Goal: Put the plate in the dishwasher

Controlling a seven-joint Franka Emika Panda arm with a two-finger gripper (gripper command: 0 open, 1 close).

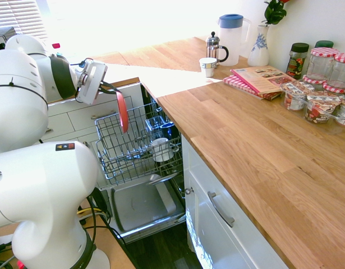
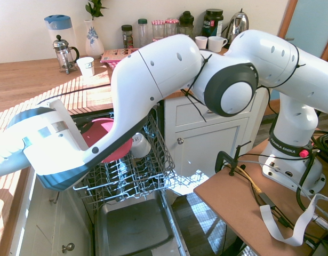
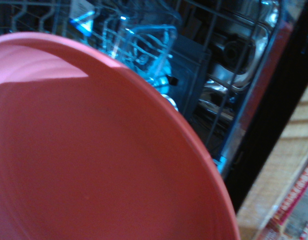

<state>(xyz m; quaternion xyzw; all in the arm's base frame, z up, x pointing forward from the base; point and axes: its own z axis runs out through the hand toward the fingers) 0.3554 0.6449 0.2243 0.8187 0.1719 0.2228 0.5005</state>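
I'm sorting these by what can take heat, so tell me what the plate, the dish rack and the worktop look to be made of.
Plate: probably plastic, semi-matt; evenly coloured, with a smooth moulded rim.
Dish rack: metal wire, possibly coated; thin grey bars with a shine.
Worktop: wood, satin; joined strips with varying brown tones.

In the second exterior view my own arm covers my jaws and part of the plate; at the left edge, my arm is cut off. The first exterior view shows the plate nearly edge-on, so its face is hidden from me there. My wrist view crops the plate's rim at the edge, and the glassware behind it blurs. The print on the red item is too blurred to read.
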